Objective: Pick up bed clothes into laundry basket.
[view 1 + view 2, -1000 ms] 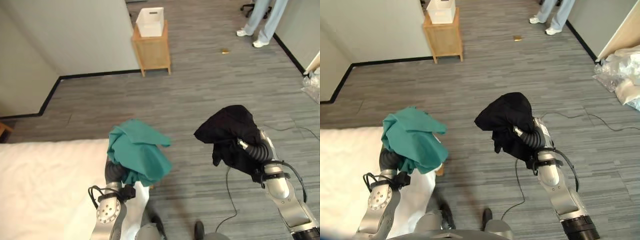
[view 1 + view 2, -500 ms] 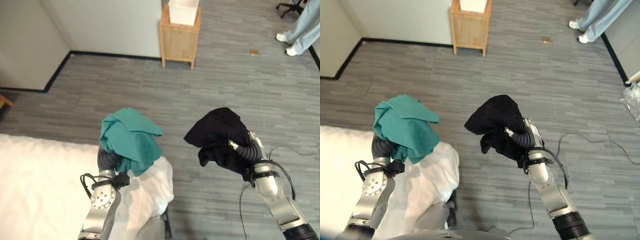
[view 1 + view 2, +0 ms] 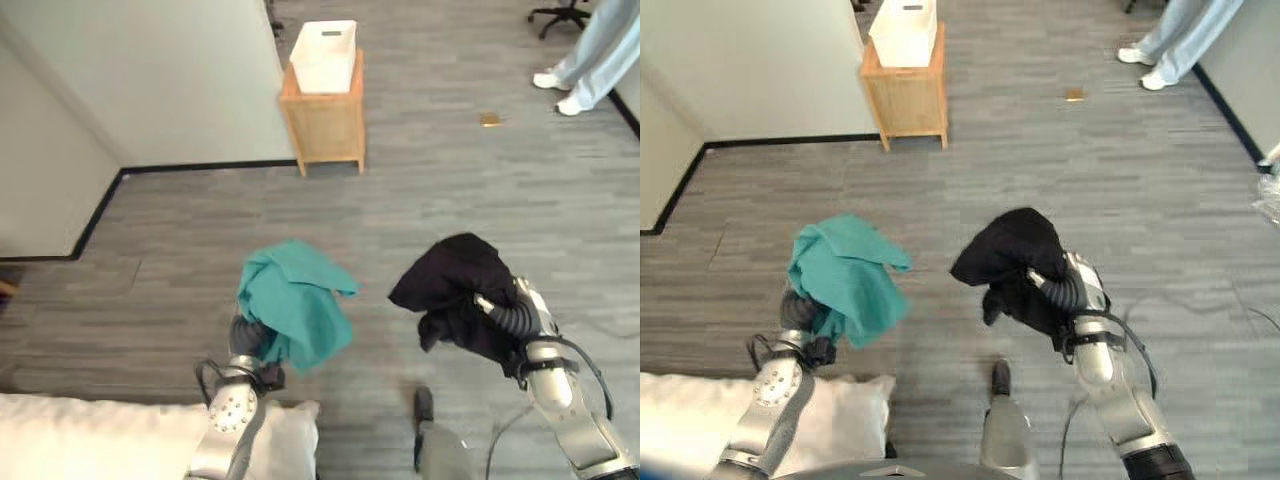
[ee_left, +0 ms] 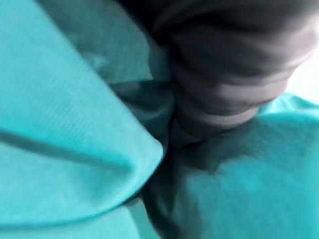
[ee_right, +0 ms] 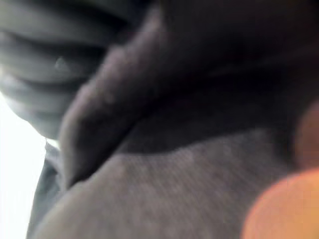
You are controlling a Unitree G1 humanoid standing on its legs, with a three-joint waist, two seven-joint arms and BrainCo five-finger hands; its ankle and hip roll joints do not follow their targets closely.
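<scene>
Grey floor point(image 3: 420, 200) beneath teal cloth point(image 3: 295, 305) and black cloth point(image 3: 455, 285) draped over both hands, fingers hidden, grip unreadable.

Dark cloth point(image 5: 189, 184) bunched close against the hand's ribbed cover point(image 5: 55, 59)

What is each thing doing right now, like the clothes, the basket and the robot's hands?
Teal cloth: draped over the left hand, off the floor.
Black cloth: draped over the right hand, off the floor.
White basket: upright on the wooden cabinet, nothing visible inside.
Bed: white cover, no clothes on the visible part.
Hands: fingers hidden under cloth.
</scene>
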